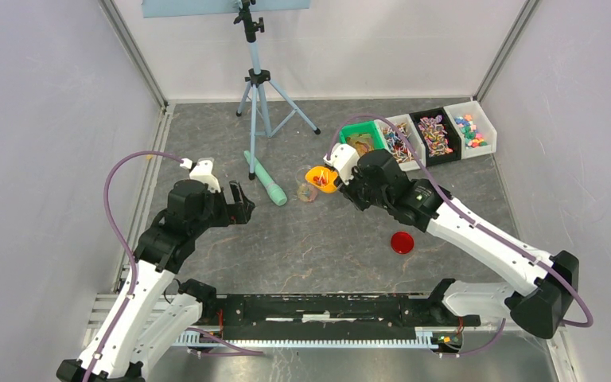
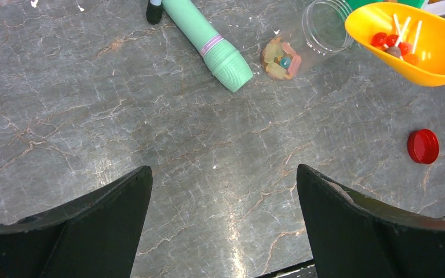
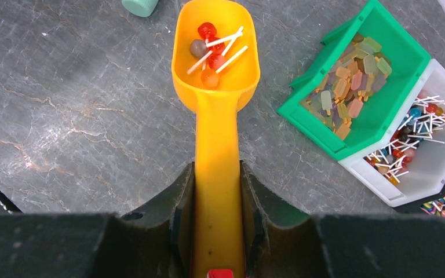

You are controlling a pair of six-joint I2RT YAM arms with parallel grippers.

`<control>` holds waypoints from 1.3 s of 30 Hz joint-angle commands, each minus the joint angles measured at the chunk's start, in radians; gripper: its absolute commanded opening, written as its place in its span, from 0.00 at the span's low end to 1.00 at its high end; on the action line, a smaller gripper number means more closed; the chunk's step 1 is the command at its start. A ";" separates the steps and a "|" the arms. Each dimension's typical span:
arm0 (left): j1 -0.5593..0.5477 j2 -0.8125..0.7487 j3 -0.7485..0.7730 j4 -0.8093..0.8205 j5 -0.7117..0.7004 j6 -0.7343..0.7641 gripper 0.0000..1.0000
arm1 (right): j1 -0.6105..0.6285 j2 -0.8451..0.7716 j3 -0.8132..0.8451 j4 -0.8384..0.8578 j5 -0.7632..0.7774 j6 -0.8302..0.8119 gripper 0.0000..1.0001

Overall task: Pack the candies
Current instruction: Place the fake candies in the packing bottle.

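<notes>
My right gripper (image 3: 217, 174) holds the orange scoop (image 3: 215, 75), candies (image 3: 211, 49) in it at top middle, and my left gripper (image 2: 223, 169) gapes wide.

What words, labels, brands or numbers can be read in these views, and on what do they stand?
None can be read in any view.
The orange scoop, red lid, mint-green tube and green bin are plain, with no print showing.
On the candies, any wrapper print is too small to tell.
</notes>
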 commanded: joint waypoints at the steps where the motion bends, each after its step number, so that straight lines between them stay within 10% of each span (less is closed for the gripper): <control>1: -0.004 -0.015 0.005 0.033 0.004 0.061 1.00 | 0.005 0.017 0.090 -0.023 0.020 0.021 0.00; 39: -0.006 -0.026 0.004 0.026 -0.009 0.060 1.00 | 0.005 0.199 0.351 -0.279 0.038 0.000 0.00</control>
